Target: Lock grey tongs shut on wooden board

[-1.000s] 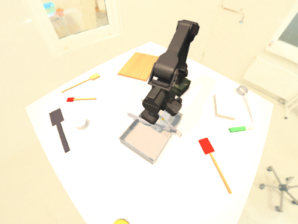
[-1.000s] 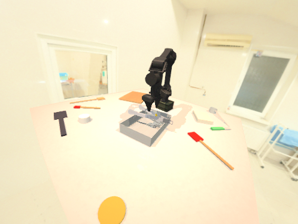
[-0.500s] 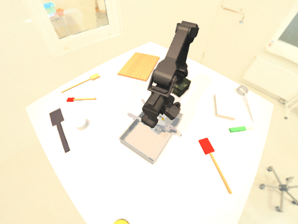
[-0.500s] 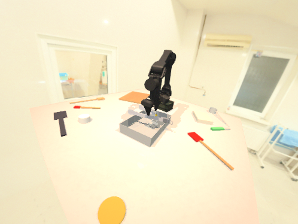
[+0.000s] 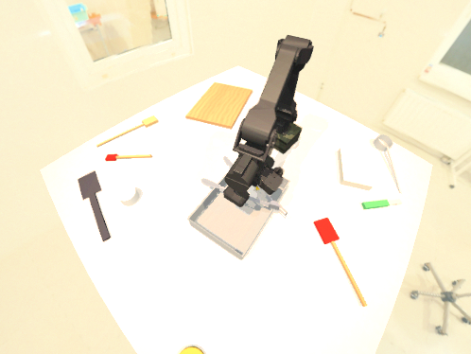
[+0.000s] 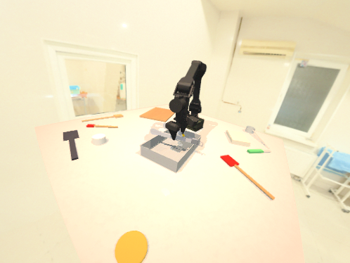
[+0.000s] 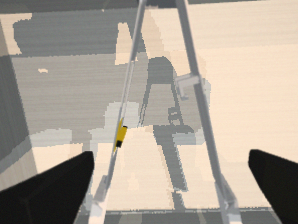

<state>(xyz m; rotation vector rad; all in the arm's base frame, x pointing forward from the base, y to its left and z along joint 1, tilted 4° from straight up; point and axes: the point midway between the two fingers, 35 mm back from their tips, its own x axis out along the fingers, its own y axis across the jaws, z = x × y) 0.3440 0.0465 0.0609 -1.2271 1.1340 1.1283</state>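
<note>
The grey tongs (image 5: 274, 204) (image 6: 158, 132) (image 7: 202, 100) lie open across the roasting tin (image 5: 215, 240) (image 6: 158, 157). In the wrist view their hinge is at the top edge, and the two arms spread apart toward the bottom. A small yellow mark (image 7: 121, 135) sits on the left arm. My gripper (image 5: 254, 190) (image 6: 178, 136) (image 7: 170, 157) is open and empty over the tin. In the wrist view its fingers stand outside the two tong arms, one on each side. The tong ends are cut off there. The wooden board (image 5: 221, 105) (image 6: 157, 114) lies behind the tin, bare.
At the left lie a dark spatula (image 5: 90, 185), a white cup (image 5: 129, 195) and two wooden-handled tools. At the right are a white block (image 5: 355, 170), a strainer (image 5: 383, 143), a green-handled tool (image 5: 375, 204) and a red spatula (image 5: 326, 231). A yellow disc (image 6: 131, 247) lies in front.
</note>
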